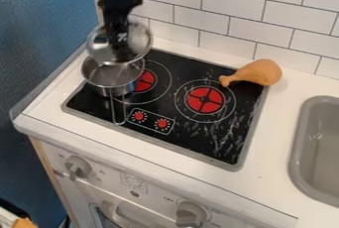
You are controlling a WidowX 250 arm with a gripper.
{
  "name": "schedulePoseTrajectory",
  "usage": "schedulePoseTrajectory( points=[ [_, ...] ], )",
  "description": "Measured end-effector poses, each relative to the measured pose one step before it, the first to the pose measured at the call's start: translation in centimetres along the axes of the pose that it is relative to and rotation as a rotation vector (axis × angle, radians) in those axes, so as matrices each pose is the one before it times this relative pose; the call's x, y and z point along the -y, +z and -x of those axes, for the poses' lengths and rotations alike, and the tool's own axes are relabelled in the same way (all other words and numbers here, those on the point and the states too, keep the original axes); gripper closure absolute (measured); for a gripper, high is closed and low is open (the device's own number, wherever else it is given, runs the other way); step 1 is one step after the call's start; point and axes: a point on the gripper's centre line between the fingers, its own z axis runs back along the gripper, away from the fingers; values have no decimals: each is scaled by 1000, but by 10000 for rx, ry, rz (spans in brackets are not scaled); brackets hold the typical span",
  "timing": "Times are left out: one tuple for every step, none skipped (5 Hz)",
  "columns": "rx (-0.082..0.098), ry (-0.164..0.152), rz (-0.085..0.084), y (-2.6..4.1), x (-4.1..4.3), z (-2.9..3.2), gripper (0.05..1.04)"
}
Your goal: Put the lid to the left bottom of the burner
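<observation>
1. Progress: partly complete, in my judgement. The lid (98, 46) appears to be clear of the pot (99, 88), whose open mouth can be seen beneath it. Placement is outstanding: the lid is not down at the left bottom of the burner (147, 81).
2. Work left: carry the lid toward the 7 o'clock side of the burner, lower it, let go and withdraw. The wording does not settle which burner is meant; the right one is assumed. The pot stands at that burner's 9 o'clock side, so contact with its rim or handle (118, 110) is a risk.
3. End effector (121, 43): closed on the lid near its middle, as far as can be judged; the exact gap cannot be told.
4. Lid position: directly at the end effector's tip, tilted, above the pot's 12 o'clock rim. Its edge shows past the end effector at 9 and 3 o'clock, with its lowest part at 6 o'clock.
</observation>
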Motion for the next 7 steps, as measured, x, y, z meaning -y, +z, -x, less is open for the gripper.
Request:
schedulePoseTrajectory(
  points=[
    [583,-1434,126,1636,3430,-3235,805],
    [684,-1252,359,971,3540,-2328,805],
    [270,-937,607,-1515,4399,-3735,805],
    [-353,-218,-84,-2266,2233,-1135,805],
    [-597,-213,193,-3531,1388,-638,805],
    [-391,75,83,-2243,174,-194,805],
    [-144,37,-275,-893,-832,-818,805]
  ],
)
